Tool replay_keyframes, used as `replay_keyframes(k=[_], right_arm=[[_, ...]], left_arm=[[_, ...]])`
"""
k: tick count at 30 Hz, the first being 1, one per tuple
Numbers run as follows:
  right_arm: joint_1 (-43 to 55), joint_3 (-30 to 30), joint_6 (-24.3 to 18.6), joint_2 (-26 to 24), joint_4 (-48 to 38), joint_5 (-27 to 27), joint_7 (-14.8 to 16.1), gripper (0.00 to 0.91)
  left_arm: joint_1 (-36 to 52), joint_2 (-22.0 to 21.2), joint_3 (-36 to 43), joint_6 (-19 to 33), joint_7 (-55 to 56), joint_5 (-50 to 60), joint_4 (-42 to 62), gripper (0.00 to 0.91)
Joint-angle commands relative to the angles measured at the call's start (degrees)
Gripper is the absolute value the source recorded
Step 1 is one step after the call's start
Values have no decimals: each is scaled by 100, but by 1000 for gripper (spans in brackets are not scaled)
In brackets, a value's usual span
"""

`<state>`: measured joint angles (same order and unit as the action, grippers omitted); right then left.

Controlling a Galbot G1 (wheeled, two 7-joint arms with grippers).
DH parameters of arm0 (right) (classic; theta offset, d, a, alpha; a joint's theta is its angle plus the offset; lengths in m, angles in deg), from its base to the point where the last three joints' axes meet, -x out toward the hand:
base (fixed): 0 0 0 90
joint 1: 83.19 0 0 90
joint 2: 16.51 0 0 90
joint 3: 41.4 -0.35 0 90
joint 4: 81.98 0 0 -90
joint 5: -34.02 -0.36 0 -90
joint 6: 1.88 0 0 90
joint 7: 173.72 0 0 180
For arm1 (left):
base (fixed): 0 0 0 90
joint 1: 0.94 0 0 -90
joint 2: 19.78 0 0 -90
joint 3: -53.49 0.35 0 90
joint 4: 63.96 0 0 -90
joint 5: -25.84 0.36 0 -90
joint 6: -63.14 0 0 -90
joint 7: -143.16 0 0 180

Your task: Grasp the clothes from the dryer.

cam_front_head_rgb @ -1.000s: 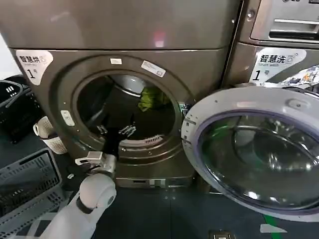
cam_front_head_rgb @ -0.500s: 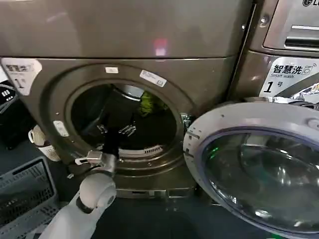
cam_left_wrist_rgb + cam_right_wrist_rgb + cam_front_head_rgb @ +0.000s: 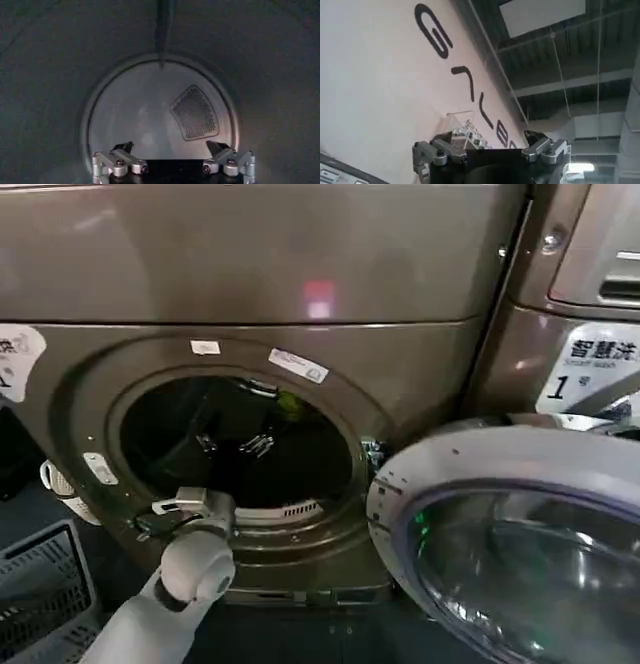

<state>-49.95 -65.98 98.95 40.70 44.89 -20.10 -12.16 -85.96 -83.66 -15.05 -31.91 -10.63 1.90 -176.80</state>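
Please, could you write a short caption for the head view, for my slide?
The left gripper reaches open into the dryer drum toward the green clothes at the back.

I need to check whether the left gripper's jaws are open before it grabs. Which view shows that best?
The left wrist view: the left gripper fills the foreground, jaws spread wide and empty inside the dryer drum. The head view shows it small and dark in the porthole.

"1" on neighbouring machine's label (image 3: 597,374).
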Motion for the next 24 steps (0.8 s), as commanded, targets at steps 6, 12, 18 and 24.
replay_keyframes(k=[6, 12, 18, 24], right_arm=[[-6, -5, -182, 20, -8, -3, 48, 907], [-12, -19, -185, 32, 6, -10, 42, 907], [-35, -71, -31, 23, 25, -20, -22, 907], [-32, -72, -39, 16, 61, -36, -7, 907]], left_arm=[[86, -23, 1, -5, -1, 3, 73, 907], [304, -144, 46, -13, -8, 16, 288, 907], [719, -292, 132, 14, -43, 43, 734, 907], [1172, -597, 220, 78, -118, 147, 1317, 907]])
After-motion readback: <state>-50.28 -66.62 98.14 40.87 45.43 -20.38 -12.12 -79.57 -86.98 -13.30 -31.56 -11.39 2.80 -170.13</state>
